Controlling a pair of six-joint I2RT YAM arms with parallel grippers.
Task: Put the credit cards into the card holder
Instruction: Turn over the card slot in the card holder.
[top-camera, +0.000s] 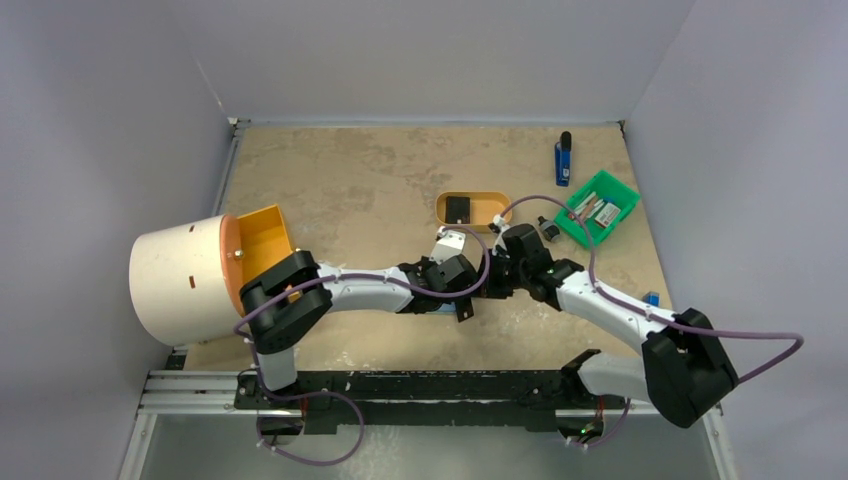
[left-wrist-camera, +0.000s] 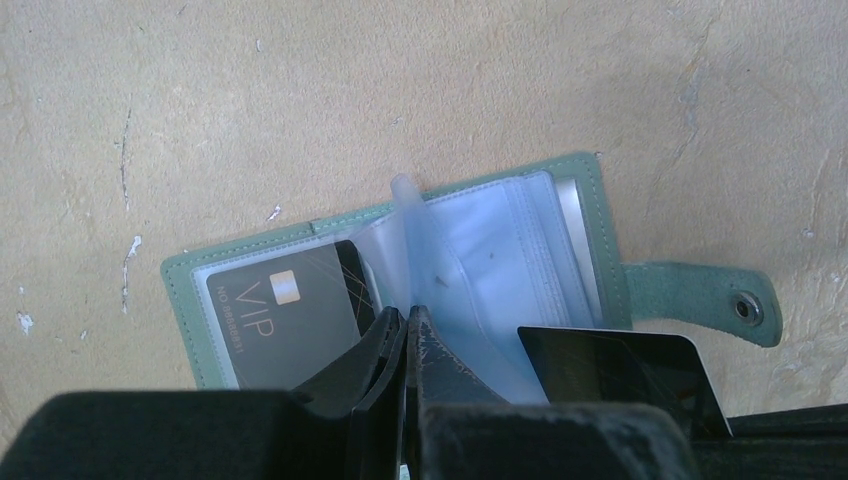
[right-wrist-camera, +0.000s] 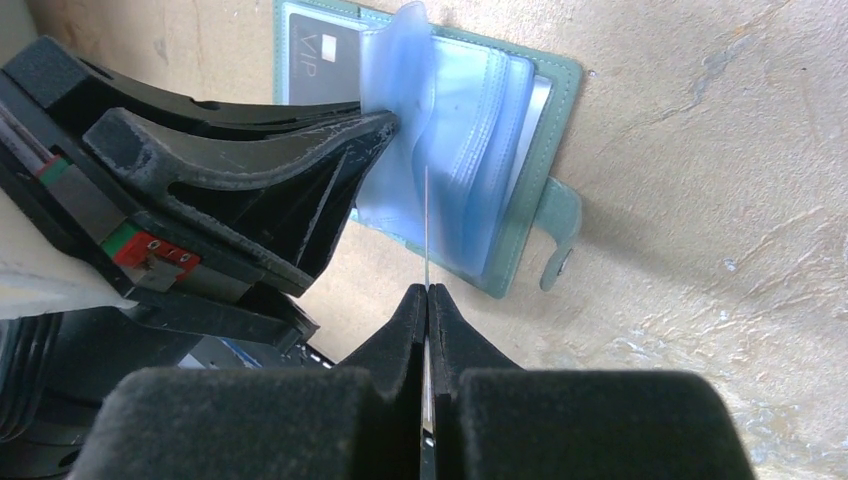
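The sage-green card holder (left-wrist-camera: 590, 215) lies open on the table with its snap tab to the right. A dark VIP card (left-wrist-camera: 285, 315) sits in its left pocket. My left gripper (left-wrist-camera: 407, 314) is shut on a clear plastic sleeve (left-wrist-camera: 425, 235) and holds it up. My right gripper (right-wrist-camera: 427, 291) is shut on a dark credit card (left-wrist-camera: 620, 370), which the right wrist view shows edge-on (right-wrist-camera: 426, 230), pointing at the sleeves. In the top view both grippers, left (top-camera: 468, 290) and right (top-camera: 498, 278), meet at mid-table and hide the holder.
A tan oval tray (top-camera: 487, 198) with a small black square item (top-camera: 458, 208) stands just behind the grippers. A green tray (top-camera: 620, 192) and a blue object (top-camera: 564, 158) are at the back right. A white cylinder with an orange bin (top-camera: 262, 240) is at the left.
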